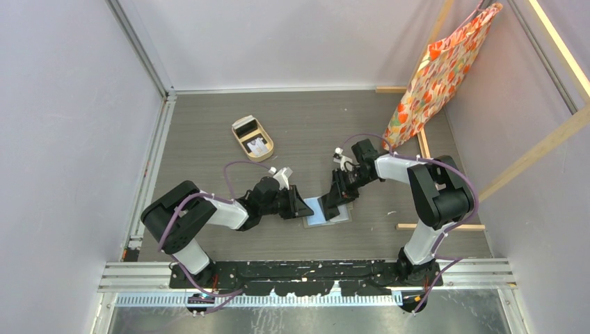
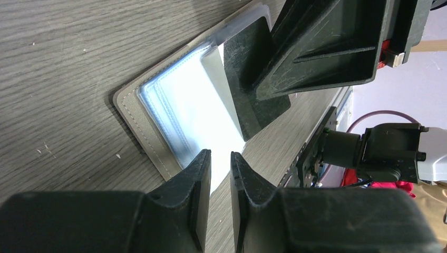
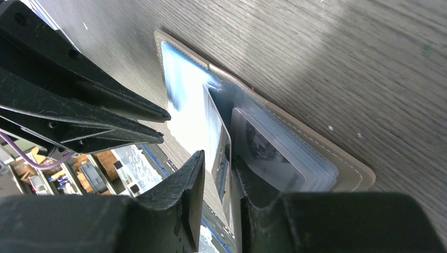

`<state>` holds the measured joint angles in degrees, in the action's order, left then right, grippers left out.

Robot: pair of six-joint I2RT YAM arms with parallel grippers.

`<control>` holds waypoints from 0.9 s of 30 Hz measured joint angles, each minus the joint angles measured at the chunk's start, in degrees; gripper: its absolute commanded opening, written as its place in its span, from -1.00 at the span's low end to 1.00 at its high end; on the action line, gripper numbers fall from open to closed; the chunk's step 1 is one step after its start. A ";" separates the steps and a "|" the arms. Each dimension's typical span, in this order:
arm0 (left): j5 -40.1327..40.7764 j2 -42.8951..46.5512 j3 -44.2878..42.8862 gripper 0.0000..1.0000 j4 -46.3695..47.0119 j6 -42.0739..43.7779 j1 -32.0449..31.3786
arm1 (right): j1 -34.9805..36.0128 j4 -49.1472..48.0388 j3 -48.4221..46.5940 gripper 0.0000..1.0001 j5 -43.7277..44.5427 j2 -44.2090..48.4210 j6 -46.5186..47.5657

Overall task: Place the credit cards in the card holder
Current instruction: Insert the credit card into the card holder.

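Right gripper [image 3: 219,158]: straddling an upright card [image 3: 221,139], jaws slightly apart
Left gripper [image 2: 220,163]: hovering over wallet [image 2: 132,110], jaws narrow, grip unclear
Wallet: lying open on table [image 2: 63,52]

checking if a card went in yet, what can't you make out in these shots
- top view: left fingers and right fingers cover much of the wallet
- left wrist: glare whites out the sleeves, so no count of what is in them
- right wrist: card between the right fingers is edge-on and blurred, its lower end runs behind the fingers; gripped or loose unclear
- top view: cards in the tray too small to count
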<state>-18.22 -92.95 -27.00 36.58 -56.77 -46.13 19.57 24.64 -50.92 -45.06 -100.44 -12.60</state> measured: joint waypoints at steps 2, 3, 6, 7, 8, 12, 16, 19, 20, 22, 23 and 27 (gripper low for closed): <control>-0.02 0.00 0.00 -0.56 0.00 0.00 0.00 | -0.02 0.48 -0.28 -0.40 0.17 0.02 0.39; -0.02 0.00 0.00 -0.56 0.00 0.00 0.00 | -0.02 0.66 -0.33 -0.40 0.24 0.04 0.48; -0.02 0.00 0.00 -0.57 0.00 0.00 0.00 | -0.02 1.18 -0.42 -0.39 0.24 0.07 0.55; -0.02 0.00 0.00 -0.57 0.00 0.00 -0.02 | -0.02 1.18 -0.42 -0.39 0.24 0.07 0.52; -0.02 0.00 0.00 -0.56 0.00 0.00 -0.02 | -0.02 1.20 -0.42 -0.39 0.24 0.07 0.50; -0.04 0.00 0.00 -0.56 0.00 -0.02 -0.04 | -0.02 1.18 -0.42 -0.50 0.26 0.04 0.24; -0.02 0.02 0.00 -0.56 0.13 -0.04 -0.44 | -0.02 0.57 -0.42 -0.59 0.26 0.04 -0.90; 0.00 0.15 0.00 -0.56 0.68 -0.04 -0.94 | -0.02 -0.37 -0.31 -0.63 0.26 0.00 -1.84; 0.00 0.28 0.00 -0.56 0.94 -0.02 -1.07 | -0.02 -0.81 -0.20 -0.64 0.26 -0.04 -2.27; 0.07 0.66 0.04 -0.55 1.86 0.02 -1.44 | -0.02 -1.49 0.04 -0.65 0.26 -0.15 -2.95; 0.31 1.01 0.24 -0.54 2.91 0.15 -1.77 | -0.02 -1.86 0.17 -0.67 0.24 -0.24 -3.34; 2.08 2.89 1.09 -0.49 6.75 0.42 -4.39 | -0.48 -3.41 0.85 -0.73 -0.11 -0.98 -4.98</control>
<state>-16.14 -90.06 -25.91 43.33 -56.36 -50.52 19.09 21.23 -50.06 -45.17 -101.43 -17.58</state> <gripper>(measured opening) 0.243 0.157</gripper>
